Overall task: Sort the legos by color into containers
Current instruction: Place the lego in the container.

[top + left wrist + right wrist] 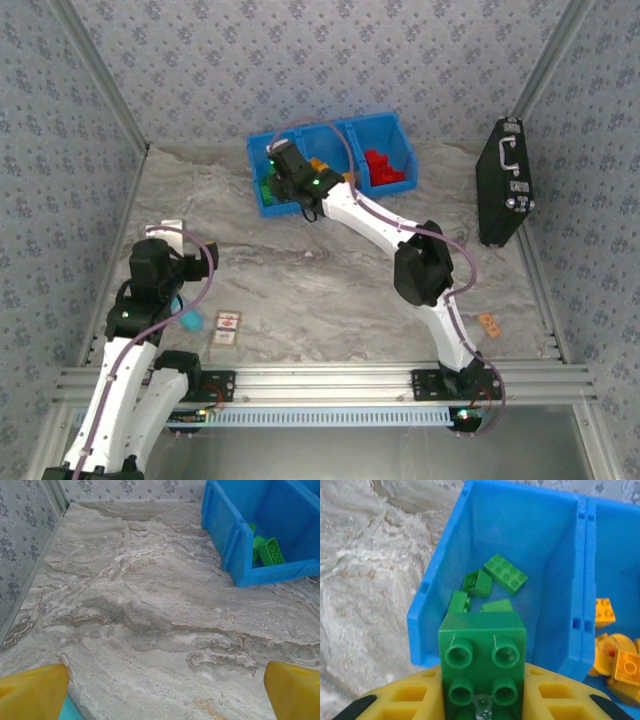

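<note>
The yellow fingers (pixel 532 677) of the right gripper (pixel 482 702) are clamped on a single green brick (pixel 482 645), its studs turned toward the wrist camera, poised above the leftmost compartment of the blue bin (pixel 560 540). Beneath it, on that compartment's floor, lie several loose green bricks (pixel 506 572): one flat with its studs up, the rest tipped against one another nearer the front wall. Past the dividing wall, the middle compartment holds orange-yellow bricks (pixel 605 612). In the top external view the rightmost compartment holds red bricks (pixel 383 168), and the bin sits at the far side of the marbled table (pixel 330 290). The left gripper (pixel 162 695) hangs over bare table well apart from the bin, its two yellow tips spread wide with nothing between them. A black case (pixel 505 185) stands on edge at the right side, apart from the bin.
</note>
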